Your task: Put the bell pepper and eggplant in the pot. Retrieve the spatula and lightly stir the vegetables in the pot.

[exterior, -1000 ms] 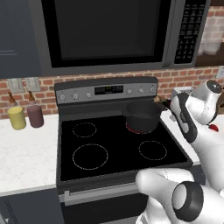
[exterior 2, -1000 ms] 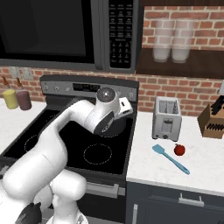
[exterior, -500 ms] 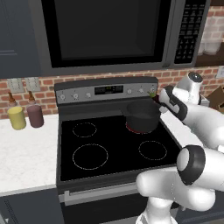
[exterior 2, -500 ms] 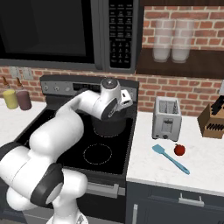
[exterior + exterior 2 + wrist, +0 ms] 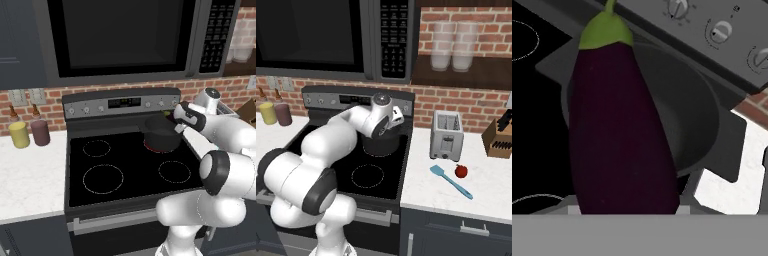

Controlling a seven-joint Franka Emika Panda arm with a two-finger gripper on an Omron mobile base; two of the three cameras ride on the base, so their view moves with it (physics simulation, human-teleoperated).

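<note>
the arm [image 5: 331, 145] is glossy white, built of fat rounded segments that swell like capsules. dark grey-black rings mark the joints between the shells. a round grey cap closes the link just behind the hand. the hand block behind the jaws is white with a dark face and dark edging. no cables or screws can be made out.

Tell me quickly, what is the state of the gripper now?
Gripper: closed on the eggplant, holding it above the pot.
</note>
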